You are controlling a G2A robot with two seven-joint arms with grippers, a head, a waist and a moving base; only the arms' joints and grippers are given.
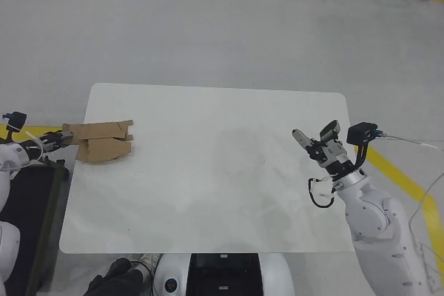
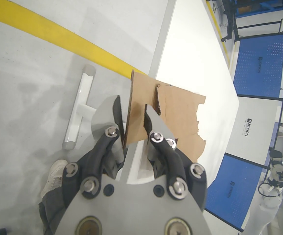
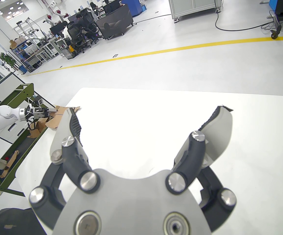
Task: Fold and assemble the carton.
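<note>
Left gripper point(image 2: 133, 108) was closing around the edge of a flat brown corrugated-cardboard carton point(image 1: 103, 140) overhanging the far-left edge of the white rectangular table point(image 1: 222, 192). Right gripper point(image 1: 314, 131) hovered spread and empty near the right edge. Judged unassembled: all folding lay ahead.

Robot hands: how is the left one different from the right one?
The left hand is closing on the brown cardboard carton; the right hand is open and holds nothing. The left hand sits at the left edge of the white table; the right hand is over its right side. Both have two dark-padded fingers.
</note>
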